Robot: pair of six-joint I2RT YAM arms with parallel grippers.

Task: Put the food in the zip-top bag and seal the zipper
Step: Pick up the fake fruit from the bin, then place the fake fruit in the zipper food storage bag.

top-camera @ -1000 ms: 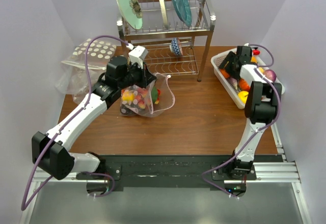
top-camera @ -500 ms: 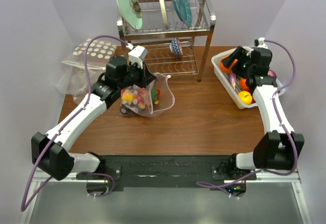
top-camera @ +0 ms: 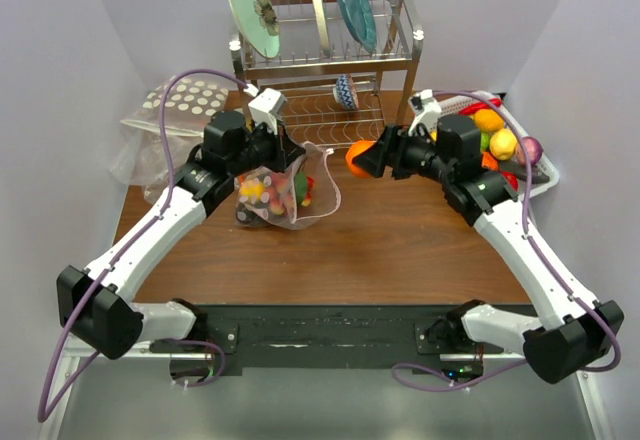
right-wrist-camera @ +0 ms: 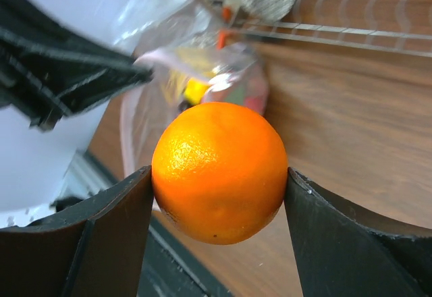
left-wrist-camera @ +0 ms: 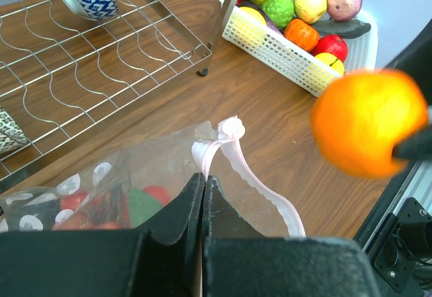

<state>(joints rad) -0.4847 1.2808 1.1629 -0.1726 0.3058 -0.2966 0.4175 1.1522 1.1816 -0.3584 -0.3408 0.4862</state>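
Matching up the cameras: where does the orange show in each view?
Top external: orange at centre, just right of the zip-top bag.
Left wrist: blurred, at the right edge.
Right wrist: centre, large.
Shared landmark: the zip-top bag, visible in all three.

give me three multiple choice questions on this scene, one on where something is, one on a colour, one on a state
1. Where is the orange? A in the basket; B between the right fingers; C on the rack.
2. What colour is the zipper? A pale pink; B blue; C green.
3. How are the left fingers? A wide open; B shut on the bag edge; C half open, touching nothing.
Answers: 1 B, the fingers clamp it on both sides. 2 A, the strip shows pink in the left wrist view. 3 B, they press together with the plastic between them.
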